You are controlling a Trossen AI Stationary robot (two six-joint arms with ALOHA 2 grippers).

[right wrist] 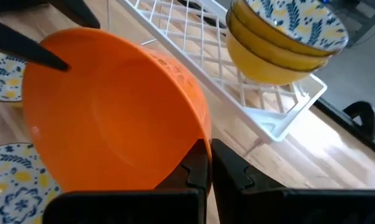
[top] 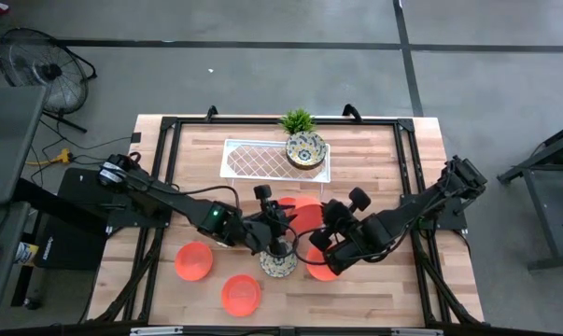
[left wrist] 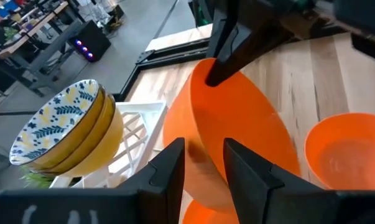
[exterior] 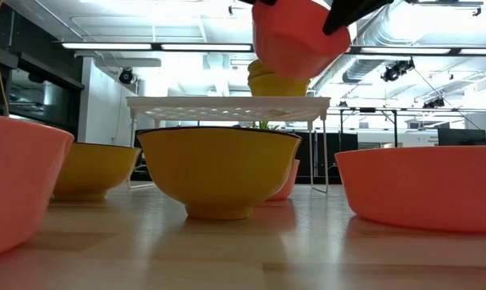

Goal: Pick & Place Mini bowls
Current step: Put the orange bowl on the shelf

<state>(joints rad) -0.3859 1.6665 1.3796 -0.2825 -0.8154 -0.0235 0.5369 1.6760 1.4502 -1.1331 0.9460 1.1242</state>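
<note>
Orange bowl [exterior: 17, 189] on wooden table [exterior: 251, 254], ceiling lights [exterior: 158, 47] behind.

The light wooden table [top: 393, 159] carries a white lattice tray [top: 253, 159] at its far middle, two orange bowls [top: 194, 260] near-left, and a cream floral bowl [top: 278, 264] at centre.

Orange mini bowl [right wrist: 112, 112] tilted, lifted off table — patterned bowls [right wrist: 287, 37] stacked on rack; others scattered.
</note>
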